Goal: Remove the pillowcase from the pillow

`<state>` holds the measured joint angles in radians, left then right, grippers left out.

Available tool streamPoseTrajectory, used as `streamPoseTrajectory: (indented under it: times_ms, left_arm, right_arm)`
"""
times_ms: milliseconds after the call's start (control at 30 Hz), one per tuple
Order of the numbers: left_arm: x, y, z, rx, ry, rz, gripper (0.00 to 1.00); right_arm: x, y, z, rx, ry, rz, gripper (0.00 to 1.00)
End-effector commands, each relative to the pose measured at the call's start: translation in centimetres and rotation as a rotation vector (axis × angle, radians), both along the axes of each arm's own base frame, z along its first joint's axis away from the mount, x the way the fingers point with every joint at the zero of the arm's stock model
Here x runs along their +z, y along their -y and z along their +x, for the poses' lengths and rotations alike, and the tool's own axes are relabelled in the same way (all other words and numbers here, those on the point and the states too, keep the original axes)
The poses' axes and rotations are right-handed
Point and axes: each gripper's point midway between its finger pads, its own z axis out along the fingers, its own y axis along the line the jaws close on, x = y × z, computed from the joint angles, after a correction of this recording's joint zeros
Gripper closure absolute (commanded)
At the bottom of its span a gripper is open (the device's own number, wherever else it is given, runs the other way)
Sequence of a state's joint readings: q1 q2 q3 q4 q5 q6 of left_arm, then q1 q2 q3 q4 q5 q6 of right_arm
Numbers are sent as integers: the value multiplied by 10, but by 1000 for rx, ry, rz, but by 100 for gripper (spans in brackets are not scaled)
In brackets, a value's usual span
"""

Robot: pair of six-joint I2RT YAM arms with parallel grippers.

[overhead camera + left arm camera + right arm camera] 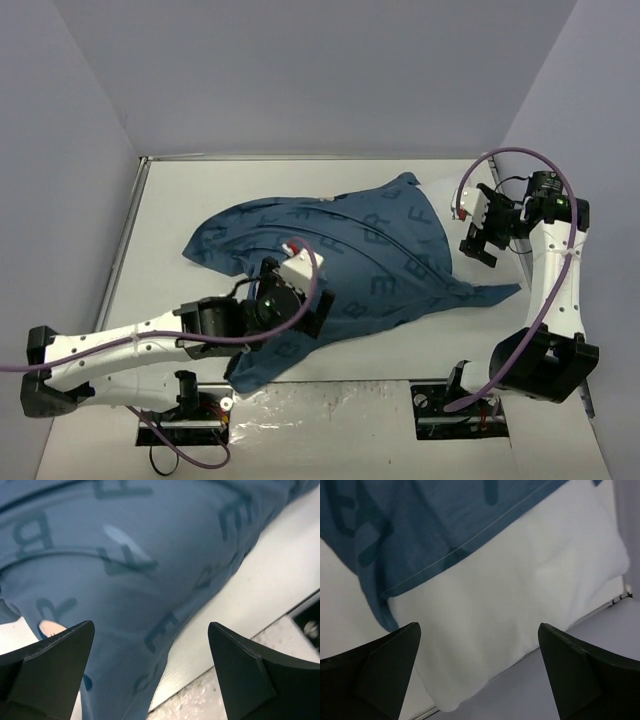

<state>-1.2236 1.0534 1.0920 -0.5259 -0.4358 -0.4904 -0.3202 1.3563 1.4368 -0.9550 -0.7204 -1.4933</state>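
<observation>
Left gripper is held spread above the pillowcase, centre frame. Right gripper is likewise held spread, over the pillow end exposed at upper right.

Pillowcase: dark-blue cloth with darker blue letters, puffed up, filling the top and left and dipping down between the fingers.
Fingers: two dark wedges in the bottom corners, spread wide, with nothing pinched between them.
Cream patch: a small gap in the cloth showing the pale surface beneath, just above the tip of the finger on the view's left.
Worktop: white, showing to the right of the cloth, with a speckled grey strip along its lower edge.
</observation>
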Motion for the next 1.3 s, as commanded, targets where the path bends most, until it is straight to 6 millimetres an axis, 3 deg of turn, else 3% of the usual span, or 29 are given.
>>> streamPoseTrajectory:
  times_ms: [0,100,133,167,233,267,467,633,667,700,767,800,867,967,1067,1100,1167,1200,1267]
  left_arm:
    - [10,-26,4,228,157,49,3]
    - [-24,-26,-9,271,118,140,3]
    - [-33,-26,-13,333,82,103,3]
    - [-50,-42,-16,364,81,217,4]
    - [-57,-45,-23,457,52,173,3]
    - [-67,-54,-24,477,59,246,4]
    - [-108,-65,-34,566,-1,313,5]
    - [-141,-78,-43,621,-88,285,6]
    - [-146,-67,-42,613,-123,212,5]
    - [-157,-72,-41,605,-130,222,6]
    - [-161,-49,-35,544,-166,123,5]
    - [-170,-51,-34,502,-163,153,4]
    - [-168,-33,-30,474,-194,46,1]
    - [-177,-27,-39,413,-243,24,21]
    - [-188,-34,-46,404,-282,21,41]
    - [-188,-36,-47,408,-287,10,63]
    - [-179,-44,-44,436,-273,-12,88]
    - [-175,-50,-40,461,-263,-21,98]
    - [-156,-67,-32,524,-233,-55,98]
  right_arm:
    - [-40,-1,-46,150,-174,-78,0]
    - [-65,9,-51,75,-207,-111,0]
    - [-68,15,-40,47,-172,-130,0]
    - [-74,17,-39,12,-189,-122,0]
    - [-82,23,-28,-31,-180,-119,3]
    - [-87,24,-24,-52,-193,-104,5]
    - [-102,29,9,-185,-206,-13,18]
    - [-109,26,19,-258,-266,75,38]
    - [-109,22,21,-255,-271,98,40]
    - [-110,20,21,-258,-277,113,42]
    - [-111,13,21,-269,-296,156,46]
    - [-111,10,21,-272,-304,171,49]
    - [-111,5,20,-292,-325,199,52]
    - [-111,2,20,-319,-343,232,58]
    - [-107,-1,22,-329,-348,257,59]
    - [-106,-2,22,-335,-351,268,58]
    - [-99,-6,26,-330,-340,285,52]
    - [-95,-8,26,-329,-336,295,44]
    - [-76,-10,32,-306,-285,301,36]
